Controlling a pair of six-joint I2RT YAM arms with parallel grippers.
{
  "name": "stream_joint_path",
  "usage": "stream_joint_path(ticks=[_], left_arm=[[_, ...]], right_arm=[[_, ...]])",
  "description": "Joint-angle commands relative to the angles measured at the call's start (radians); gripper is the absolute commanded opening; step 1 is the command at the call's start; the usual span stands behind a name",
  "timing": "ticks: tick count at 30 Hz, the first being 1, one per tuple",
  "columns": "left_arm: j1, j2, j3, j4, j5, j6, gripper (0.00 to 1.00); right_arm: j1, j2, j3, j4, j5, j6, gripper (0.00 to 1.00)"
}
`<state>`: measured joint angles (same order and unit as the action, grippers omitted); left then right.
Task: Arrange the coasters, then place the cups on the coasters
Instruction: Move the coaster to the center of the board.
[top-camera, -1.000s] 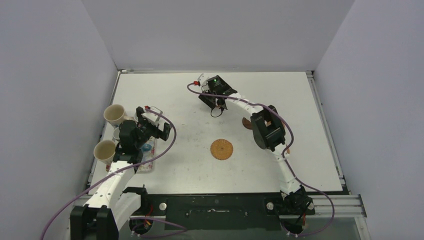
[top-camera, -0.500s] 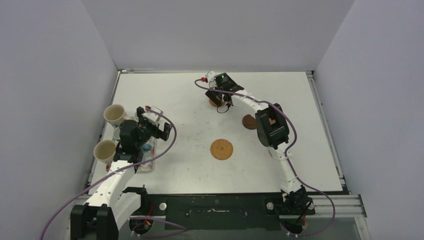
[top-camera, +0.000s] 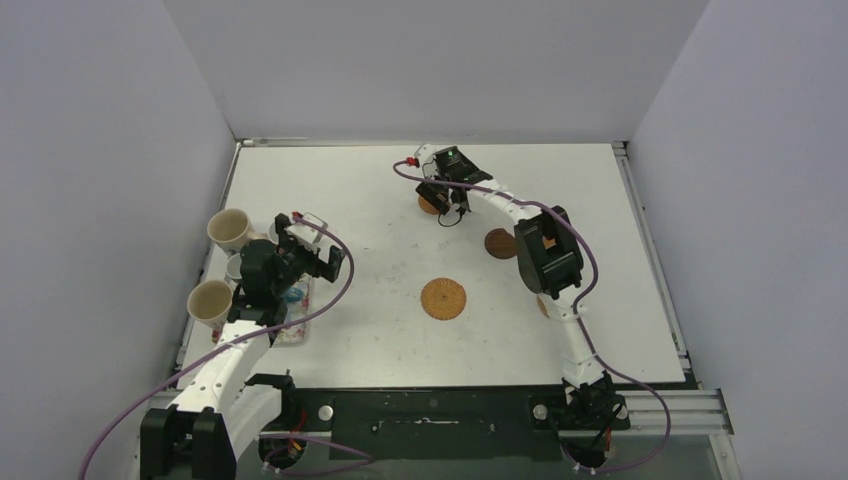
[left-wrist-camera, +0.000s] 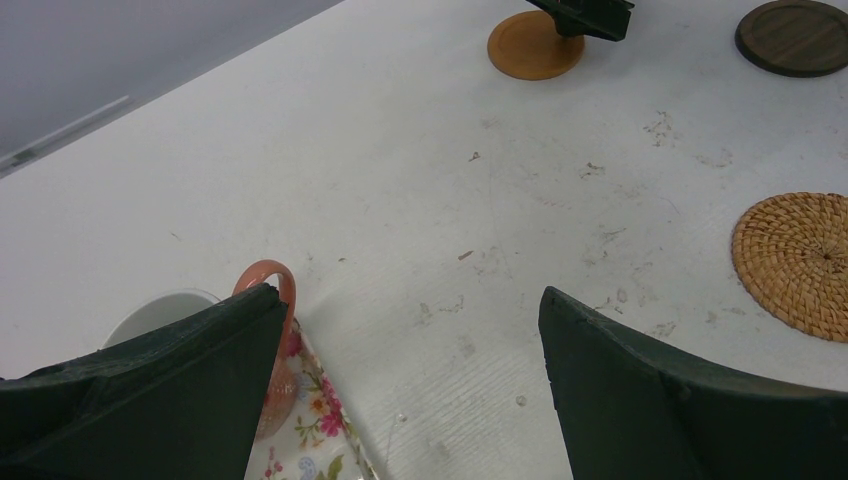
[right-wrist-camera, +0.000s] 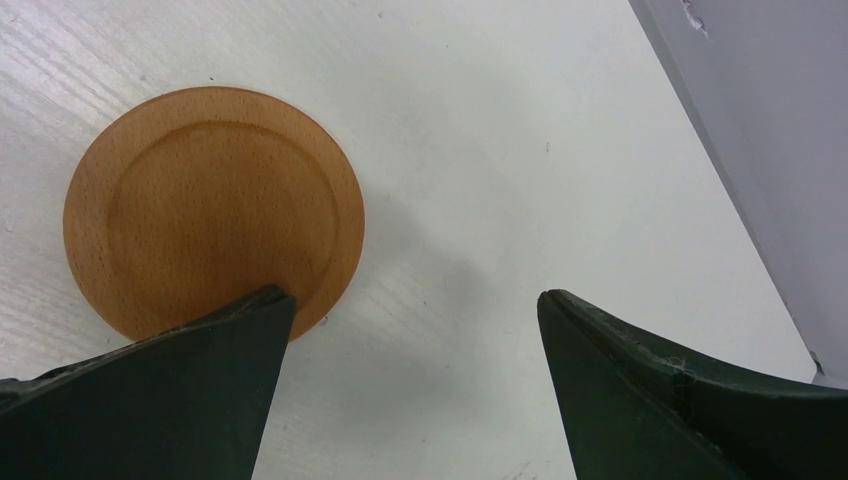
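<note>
My right jaws gape wide and empty, low over the far surface (top-camera: 380, 200) just beside the smooth orange coaster (right-wrist-camera: 215, 205), which lies flat, well apart from the dark brown coaster (top-camera: 499, 243) and woven coaster (top-camera: 443, 298), I judge for spacing. My left jaws, equally wide and empty, hover over the salmon-pink mug (left-wrist-camera: 288, 295) on the floral tray (left-wrist-camera: 320, 450), ready for its turn

smooth coaster (right-wrist-camera: 213, 207): orange | woven coaster (left-wrist-camera: 795, 262): tan | third coaster (left-wrist-camera: 795, 37): dark brown | tray (left-wrist-camera: 318, 445): floral
</note>
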<state>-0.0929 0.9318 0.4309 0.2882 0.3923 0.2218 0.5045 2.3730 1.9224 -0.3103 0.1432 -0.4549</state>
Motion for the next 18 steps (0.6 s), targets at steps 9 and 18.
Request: stream_joint_path(ticks=[9,18], left_arm=[[-0.008,0.01,0.028,0.033,0.001,0.008,0.97],[-0.009,0.006,0.027,0.032,-0.001,0.008,0.97]], right_arm=[[-0.014,-0.025,-0.01,-0.074,0.06,-0.024,1.0],[-0.014,-0.032,-0.006,-0.076,0.095,-0.042,1.0]])
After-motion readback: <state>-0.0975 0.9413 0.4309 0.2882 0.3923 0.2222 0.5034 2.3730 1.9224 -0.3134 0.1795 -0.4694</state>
